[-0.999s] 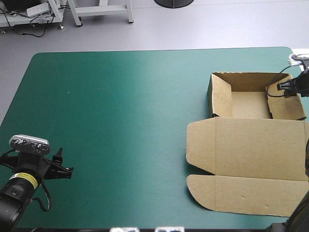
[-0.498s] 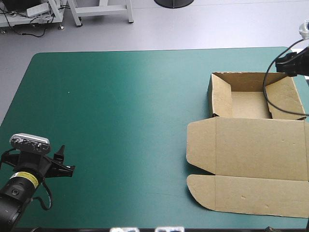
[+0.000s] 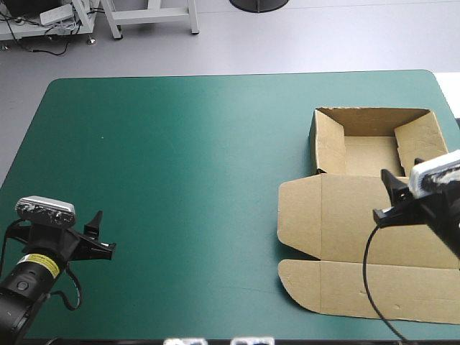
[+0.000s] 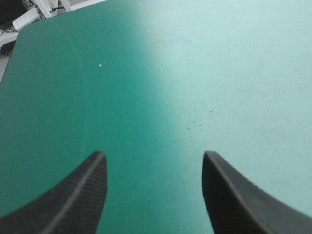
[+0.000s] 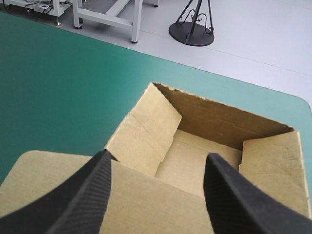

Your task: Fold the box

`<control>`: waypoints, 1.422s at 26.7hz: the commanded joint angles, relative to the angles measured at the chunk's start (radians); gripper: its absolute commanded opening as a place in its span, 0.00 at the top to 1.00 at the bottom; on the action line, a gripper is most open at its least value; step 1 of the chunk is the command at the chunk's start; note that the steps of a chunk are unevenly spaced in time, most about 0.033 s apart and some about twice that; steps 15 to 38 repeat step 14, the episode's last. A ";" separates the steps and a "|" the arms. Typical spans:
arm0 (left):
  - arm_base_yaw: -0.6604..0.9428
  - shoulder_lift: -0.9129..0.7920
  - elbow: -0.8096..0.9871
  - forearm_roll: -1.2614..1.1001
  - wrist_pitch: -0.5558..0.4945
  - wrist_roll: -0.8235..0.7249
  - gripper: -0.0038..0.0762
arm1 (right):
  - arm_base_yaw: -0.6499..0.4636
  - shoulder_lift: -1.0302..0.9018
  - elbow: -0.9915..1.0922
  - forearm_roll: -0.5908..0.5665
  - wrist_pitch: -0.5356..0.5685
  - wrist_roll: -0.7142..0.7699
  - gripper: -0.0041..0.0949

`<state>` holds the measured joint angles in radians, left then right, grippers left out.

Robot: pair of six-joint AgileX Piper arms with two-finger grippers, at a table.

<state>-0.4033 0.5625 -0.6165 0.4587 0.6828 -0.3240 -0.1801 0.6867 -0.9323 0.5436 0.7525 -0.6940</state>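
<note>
The brown box (image 3: 374, 215) lies at the table's right side as an open tray with raised walls, its lid flat toward the near edge. My right gripper (image 3: 387, 195) hovers open over the lid, just near of the tray. In the right wrist view the open tray (image 5: 204, 146) lies ahead of the black fingers (image 5: 83, 200), with the lid beneath them. My left gripper (image 3: 99, 231) stands open at the near left corner, far from the box. The left wrist view shows its fingers (image 4: 78, 195) apart over bare teal-green cover (image 4: 156, 87).
The teal-green cover (image 3: 180, 165) stretches from the left arm to the box. Beyond the table's far edge a white table frame (image 3: 151, 14) stands on the grey floor, and a black round stand base (image 5: 191, 33) sits there too.
My right gripper left the tray's far right wall, rose past the table's right far corner, then came back down over the lid near the tray. The left gripper barely shifted.
</note>
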 commanded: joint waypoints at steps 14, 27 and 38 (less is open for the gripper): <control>0.001 0.004 0.085 -0.046 -0.368 -0.025 0.44 | 0.108 -0.223 0.408 0.168 -0.273 -0.193 0.50; 0.001 0.004 0.085 -0.046 -0.368 -0.025 0.44 | 0.108 -0.223 0.408 0.168 -0.273 -0.193 0.50; 0.001 0.004 0.085 -0.046 -0.368 -0.025 0.44 | 0.108 -0.223 0.408 0.168 -0.273 -0.193 0.50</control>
